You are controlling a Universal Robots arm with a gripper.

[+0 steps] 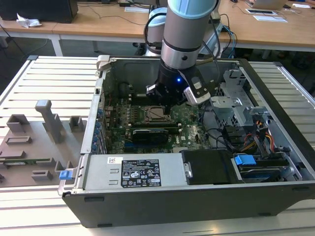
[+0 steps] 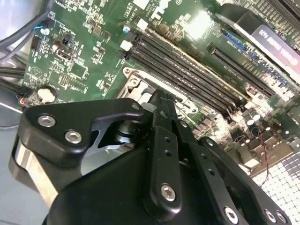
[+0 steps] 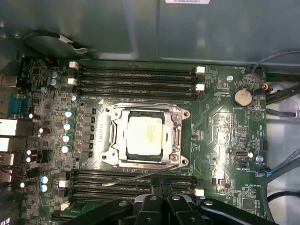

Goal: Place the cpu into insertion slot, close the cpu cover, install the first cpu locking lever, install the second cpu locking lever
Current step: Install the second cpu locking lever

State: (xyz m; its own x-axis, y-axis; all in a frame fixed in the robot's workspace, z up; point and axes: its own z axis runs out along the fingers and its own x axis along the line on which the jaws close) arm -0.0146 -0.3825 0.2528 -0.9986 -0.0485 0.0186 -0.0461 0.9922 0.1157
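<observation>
The cpu [image 3: 144, 136], a dull silver square, lies in the insertion slot [image 3: 110, 123] on the green motherboard. The silver cpu cover [image 3: 176, 136] is folded down flat around it. A thin wire locking lever [image 3: 136, 177] runs along the socket's side nearest my gripper, its free end angled away from the socket. My gripper [image 3: 161, 182] has its black fingers shut together, tips just beside that lever with nothing between them. In the exterior view my gripper [image 1: 170, 109] reaches down into the open computer case right beside the cpu [image 1: 156, 114]. In the second wrist view my gripper [image 2: 161, 97] hides most of the socket.
Long black memory slots [image 3: 136, 77] flank the socket on two sides. A black box [image 1: 209, 167], a drive cage [image 1: 241, 105] and loose cables [image 1: 224, 135] crowd the case at the exterior view's right. A grey fixture board [image 1: 37, 142] lies outside the case at the left.
</observation>
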